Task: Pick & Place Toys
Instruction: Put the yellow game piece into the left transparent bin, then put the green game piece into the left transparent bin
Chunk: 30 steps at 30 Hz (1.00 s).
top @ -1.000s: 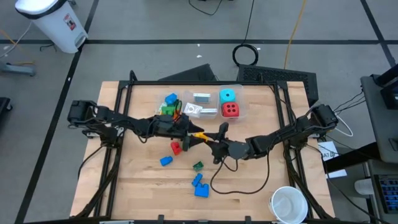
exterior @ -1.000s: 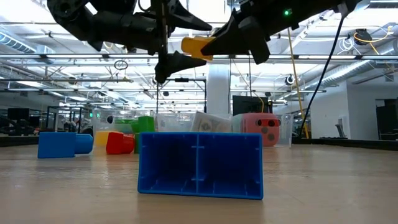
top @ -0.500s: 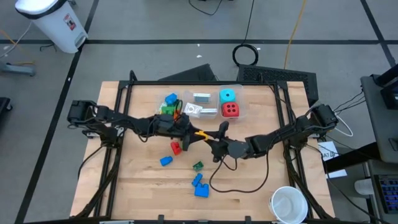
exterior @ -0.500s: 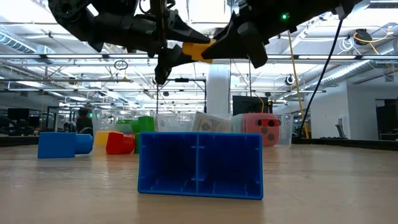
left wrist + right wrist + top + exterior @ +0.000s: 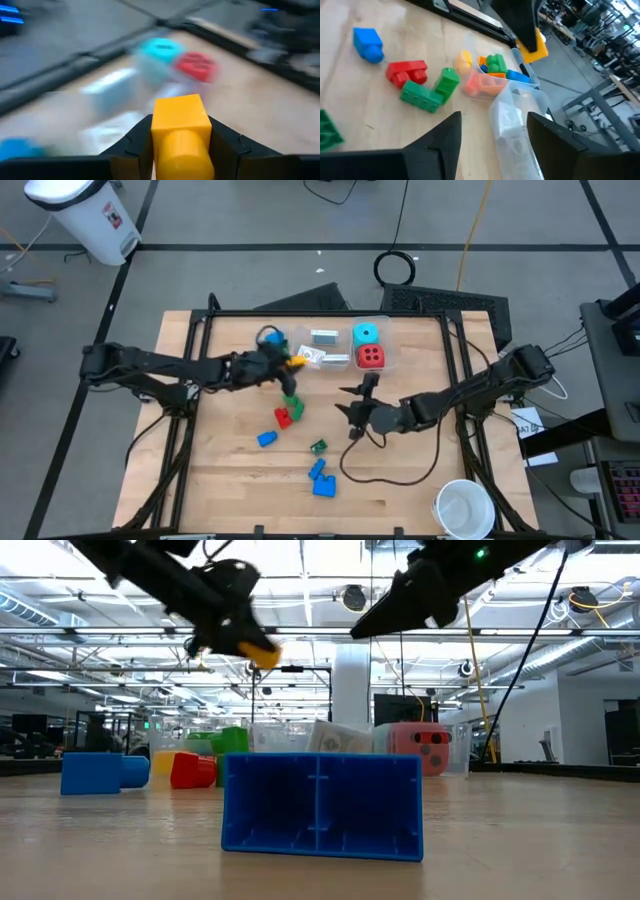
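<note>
Left wrist view: your left gripper pinches the yellow brick, carried above the clear bins. Right gripper hangs spread and empty near mid-table. Next, lower the brick into a bin compartment and let go.

Wooden tabletop, light colour, w/ black frame rails along its edges. Clear plastic bins stand near the far edge. White round cup at the near right corner. On the floor: white bucket at far left, coiled black cable behind the tabletop.
</note>
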Each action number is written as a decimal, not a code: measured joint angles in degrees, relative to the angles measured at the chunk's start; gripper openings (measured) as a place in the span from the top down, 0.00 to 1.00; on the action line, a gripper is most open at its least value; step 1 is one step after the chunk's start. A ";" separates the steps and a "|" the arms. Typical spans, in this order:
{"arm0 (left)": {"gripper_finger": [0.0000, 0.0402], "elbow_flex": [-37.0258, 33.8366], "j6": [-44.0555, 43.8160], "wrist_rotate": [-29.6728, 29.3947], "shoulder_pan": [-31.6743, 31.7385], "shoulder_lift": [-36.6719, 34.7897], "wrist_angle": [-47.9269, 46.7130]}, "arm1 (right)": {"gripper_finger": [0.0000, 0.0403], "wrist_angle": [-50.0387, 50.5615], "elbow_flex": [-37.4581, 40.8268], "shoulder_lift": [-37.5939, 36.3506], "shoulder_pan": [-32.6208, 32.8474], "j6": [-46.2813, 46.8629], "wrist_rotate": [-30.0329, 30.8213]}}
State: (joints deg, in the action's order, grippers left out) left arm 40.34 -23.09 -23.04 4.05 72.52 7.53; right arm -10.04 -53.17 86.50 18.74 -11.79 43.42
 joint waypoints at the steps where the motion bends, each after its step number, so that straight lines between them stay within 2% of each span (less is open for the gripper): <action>1: 0.66 -0.54 -0.27 -3.43 0.14 -1.19 -1.88 | 0.51 0.36 0.00 -0.29 0.06 0.54 -0.04; 3: 0.66 -1.76 -1.76 -9.09 0.58 -2.78 -4.19 | 0.51 1.19 0.00 -0.93 0.26 1.10 -0.24; 7: 0.66 -6.05 -5.56 -14.33 3.27 -4.90 -7.72 | 0.52 1.42 0.00 -1.05 0.14 1.56 -0.16; 13: 0.66 -12.75 -12.69 -16.08 10.15 -5.87 -7.73 | 0.54 1.33 0.00 -1.02 0.13 2.16 -0.20; 18: 0.65 -15.54 -18.37 -17.09 14.62 -5.78 -7.48 | 0.53 0.41 0.00 -1.02 -0.08 1.24 -0.20; 21: 0.47 -15.83 -20.54 -17.09 15.97 -5.80 -7.53 | 0.53 -0.50 -0.02 -1.02 -0.48 1.41 -0.46; 26: 0.14 -15.83 -20.48 -14.07 16.12 -5.80 -7.00 | 0.52 -0.56 -0.02 -1.00 -1.60 2.74 -7.37; 28: 0.05 -15.83 -20.04 -13.17 16.14 -5.80 -7.02 | 0.52 -0.94 -0.02 -1.00 -1.71 2.53 -7.74; 30: 0.03 -15.83 -18.45 -12.95 16.11 -5.80 -7.02 | 0.52 -0.86 -0.02 -1.00 -1.77 2.20 -7.76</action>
State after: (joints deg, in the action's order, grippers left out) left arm 24.51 -41.54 -35.99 20.16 66.72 0.51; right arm -10.90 -53.19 85.49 16.97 -9.59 35.66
